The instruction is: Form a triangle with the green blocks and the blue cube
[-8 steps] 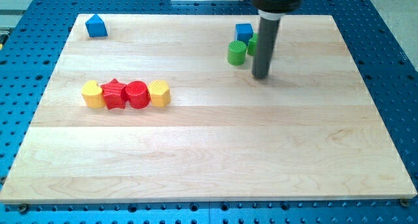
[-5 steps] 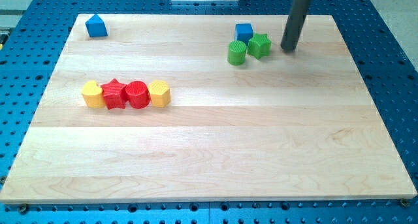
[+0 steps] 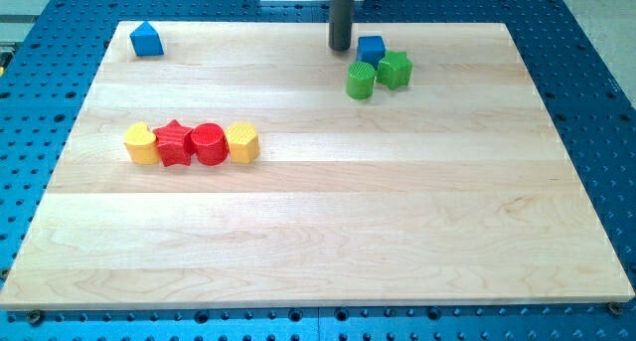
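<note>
A blue cube [image 3: 371,49] sits near the board's top edge, right of centre. A green star block [image 3: 395,70] touches its lower right. A green cylinder [image 3: 361,81] stands just below the cube, left of the star. The three form a tight cluster. My tip [image 3: 341,48] is on the board just left of the blue cube, a small gap apart, with the dark rod rising out of the view's top.
A blue house-shaped block [image 3: 146,40] sits at the board's top left. A row at the left holds a yellow heart [image 3: 141,144], a red star [image 3: 175,143], a red cylinder [image 3: 208,143] and a yellow hexagon [image 3: 242,141]. The wooden board [image 3: 318,232] lies on a blue perforated table.
My tip has moved from the right of the green star, around the top of the cluster, to the left of the blue cube. The blocks have not moved.
</note>
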`<state>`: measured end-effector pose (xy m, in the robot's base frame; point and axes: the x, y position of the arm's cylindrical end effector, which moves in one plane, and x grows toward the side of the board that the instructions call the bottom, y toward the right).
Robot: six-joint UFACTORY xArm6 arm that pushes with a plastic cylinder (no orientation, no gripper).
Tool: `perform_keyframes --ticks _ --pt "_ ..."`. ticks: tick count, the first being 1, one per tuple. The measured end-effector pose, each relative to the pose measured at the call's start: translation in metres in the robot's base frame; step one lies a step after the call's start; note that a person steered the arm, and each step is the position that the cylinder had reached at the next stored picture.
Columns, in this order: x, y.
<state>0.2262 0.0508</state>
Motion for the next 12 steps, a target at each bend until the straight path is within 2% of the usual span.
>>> perform_keyframes --ticks 1,2,4,6,9,11,12 --pt "-0.022 0.04" --pt "-0.002 0.028" --pt "0.111 0.012" --pt "0.163 0.011" --pt "0.155 0.132" --pt "0.111 0.125" --pt "0.064 0.127"
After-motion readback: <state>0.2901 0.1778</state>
